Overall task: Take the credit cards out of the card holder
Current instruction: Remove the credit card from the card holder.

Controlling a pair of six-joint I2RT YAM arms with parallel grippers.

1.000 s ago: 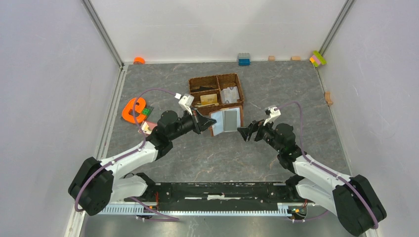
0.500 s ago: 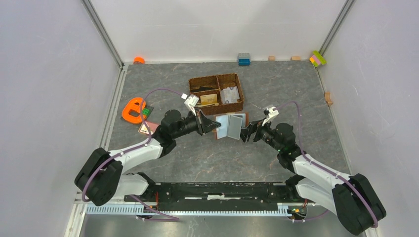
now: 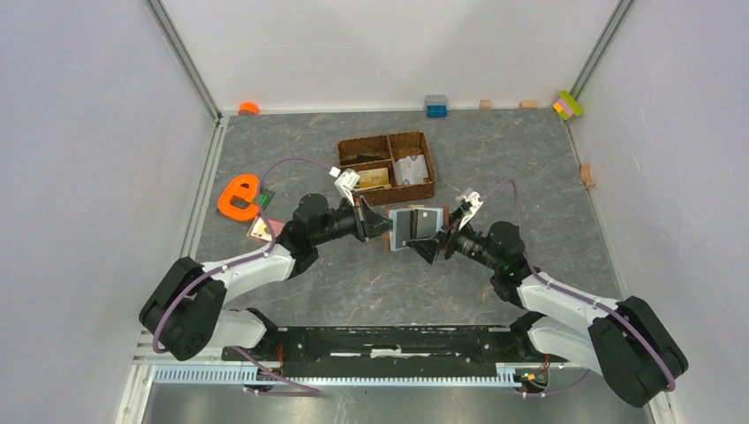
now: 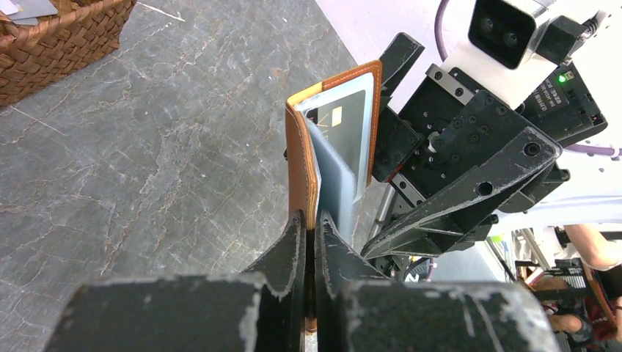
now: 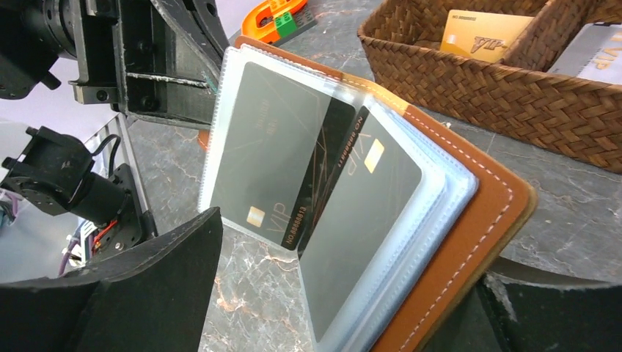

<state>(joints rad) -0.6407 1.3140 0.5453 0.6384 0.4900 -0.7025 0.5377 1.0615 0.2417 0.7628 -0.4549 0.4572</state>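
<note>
so the left gripper [image 4: 314,229] is clamped tight on one edge of the card holder [image 4: 301,158], holding it up on edge between the two arms. it looks lifted off the table [image 3: 353,283], just in front of the woven basket [image 5: 499,88]. my guess is it's held that way so the open face points at the other arm and the pockets can be reached without the holder sliding around. the right gripper [image 3: 433,240] is spread wide with nothing in it, one finger on each side of the holder's free edge. i can't see it touching anything yet. the credit cards [image 5: 293,183] left in the holder are two dark grey ones in clear sleeves, overlapping a bit, and neither is pulled out. a gold card [image 5: 480,35] and a pale one [image 5: 598,51] already sit in separate basket compartments, so i'd say the job is partway done. on views: the right wrist camera is the only one that shows the cards face on, including the sleeve edges you'd have to get past. the left wrist camera shows the holder nearly edge on, which proves the pinch catches the brown cover but not the inner leaves. the top camera gives the layout, arms meeting mid table, but the cards are just a grey patch there. the next pinch probably needs a card edge alone, not the sleeve.
</note>
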